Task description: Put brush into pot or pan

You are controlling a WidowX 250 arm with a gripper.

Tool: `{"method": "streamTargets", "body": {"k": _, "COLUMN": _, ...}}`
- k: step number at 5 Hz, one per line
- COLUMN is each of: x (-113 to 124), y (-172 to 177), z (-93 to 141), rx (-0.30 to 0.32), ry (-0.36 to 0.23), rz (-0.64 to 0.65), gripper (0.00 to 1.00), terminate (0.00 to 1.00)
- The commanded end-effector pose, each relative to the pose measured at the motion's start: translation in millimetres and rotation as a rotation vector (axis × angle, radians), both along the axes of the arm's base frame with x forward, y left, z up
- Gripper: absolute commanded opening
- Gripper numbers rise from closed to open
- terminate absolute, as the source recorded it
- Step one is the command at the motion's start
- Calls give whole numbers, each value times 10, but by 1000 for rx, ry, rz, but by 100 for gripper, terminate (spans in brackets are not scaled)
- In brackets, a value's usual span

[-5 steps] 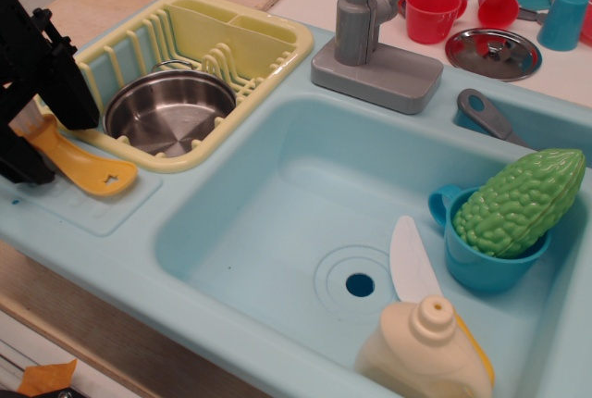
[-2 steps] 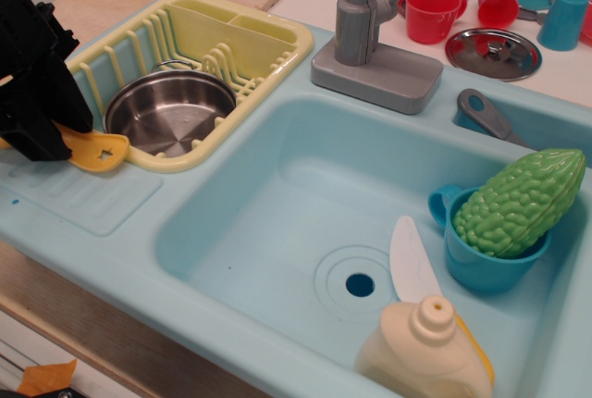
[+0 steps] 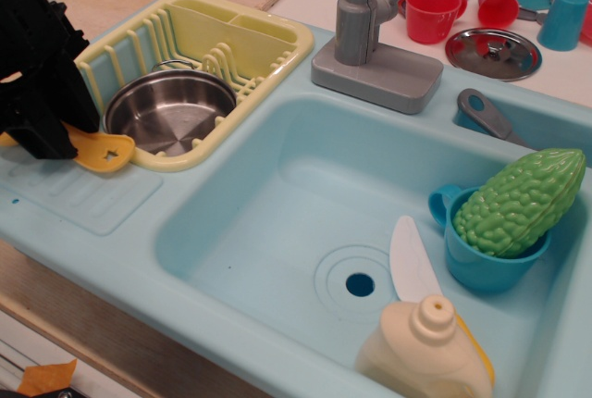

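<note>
The yellow-orange brush (image 3: 104, 151) sticks out to the right of my black gripper (image 3: 42, 142) at the far left. Its flat handle with the star-shaped hole shows, tilted just above the blue counter. Its bristle end is hidden behind the fingers. The gripper is shut on the brush. The shiny steel pan (image 3: 166, 109) sits in the near end of the yellow dish rack (image 3: 268, 42), just right of the brush tip. The handle tip is at the rack's front left rim.
A blue sink basin (image 3: 277, 204) lies to the right, holding a white knife (image 3: 412, 259), a cream bottle (image 3: 430, 352) and a green gourd (image 3: 518, 202) in a blue cup (image 3: 481, 264). A grey faucet (image 3: 356, 9), a steel lid (image 3: 493, 53) and red cups (image 3: 432, 14) stand behind.
The gripper has moved the brush slightly toward the rack's rim. Since 0.4 s ago it shifted slightly right.
</note>
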State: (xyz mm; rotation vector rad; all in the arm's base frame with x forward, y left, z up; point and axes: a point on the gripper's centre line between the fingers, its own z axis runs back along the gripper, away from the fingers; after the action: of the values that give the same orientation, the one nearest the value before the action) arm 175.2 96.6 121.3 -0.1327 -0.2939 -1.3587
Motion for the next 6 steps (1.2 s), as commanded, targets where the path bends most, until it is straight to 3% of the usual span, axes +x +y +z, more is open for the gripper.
{"method": "streamTargets", "body": {"k": 1, "x": 122, "y": -9, "z": 174, "rx": 36, "ry": -38, "rz": -31, "gripper": 0, "terminate": 0}}
{"method": "streamTargets", "body": {"k": 2, "x": 226, "y": -17, "z": 243, "rx": 41, "ry": -61, "rz": -57, "gripper": 0, "terminate": 0}}
{"method": "streamTargets", "body": {"k": 3, "x": 353, "y": -42, "z": 209, "rx": -31, "ry": -118, "rz": -126, "gripper": 0, "terminate": 0}}
{"method": "streamTargets", "body": {"k": 4, "x": 509, "y": -42, "z": 192, "rx": -85, "ry": -136, "rz": -204, "gripper": 0, "terminate": 0}}
{"method": "streamTargets", "body": {"k": 5, "x": 633, "y": -74, "z": 188, "rx": -87, "ry": -180, "rz": -289, "gripper": 0, "terminate": 0}}
{"method": "streamTargets", "body": {"k": 6, "x": 740, "y": -70, "z": 150, "rx": -126, "ry": -157, "rz": -320, "gripper": 100, "terminate": 0}}
